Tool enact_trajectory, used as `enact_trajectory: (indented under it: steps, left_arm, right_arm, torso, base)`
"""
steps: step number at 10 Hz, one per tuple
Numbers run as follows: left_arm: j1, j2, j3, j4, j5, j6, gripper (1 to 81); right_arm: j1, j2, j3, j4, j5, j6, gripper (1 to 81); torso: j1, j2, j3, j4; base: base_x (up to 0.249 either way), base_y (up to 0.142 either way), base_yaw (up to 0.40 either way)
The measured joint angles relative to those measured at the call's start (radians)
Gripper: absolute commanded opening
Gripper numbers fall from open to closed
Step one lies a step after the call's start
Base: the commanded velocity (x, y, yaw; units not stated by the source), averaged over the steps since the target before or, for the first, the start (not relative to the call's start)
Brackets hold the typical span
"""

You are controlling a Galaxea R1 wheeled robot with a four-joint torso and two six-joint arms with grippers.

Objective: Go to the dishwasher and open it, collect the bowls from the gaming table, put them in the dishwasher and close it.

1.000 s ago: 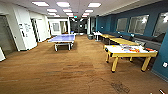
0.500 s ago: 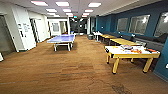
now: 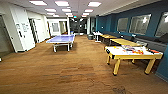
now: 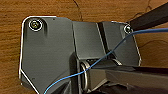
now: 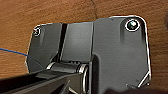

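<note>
Ahead right, the gaming table (image 3: 130, 51) has drawn nearer.

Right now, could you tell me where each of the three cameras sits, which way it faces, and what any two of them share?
Head view: high on the robot, facing forward and down a long room, with a blue table-tennis table left and a yellow-legged table with a colourful spread right.
Left wrist view: on the left arm's wrist, looking down at the wooden floor; the robot's dark plate and a blue cable show.
Right wrist view: on the right wrist, also looking down at floor past its dark plate.
Shared: both wrist views and the head view show the same brown wooden floor.
</note>
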Motion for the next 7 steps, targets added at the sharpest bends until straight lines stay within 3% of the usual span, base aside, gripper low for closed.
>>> enact_trajectory:
  steps: [7]
  left_arm:
    - [-0.001,0.0,0.0,0.0,0.0,0.0,81.1]
  right_arm:
    - [-0.008,0.013,0.001,0.0,-0.001,0.0,81.1]
  torso:
    - [0.0,0.0,0.0,0.0]
  base:
    - [0.178,0.0,0.0]
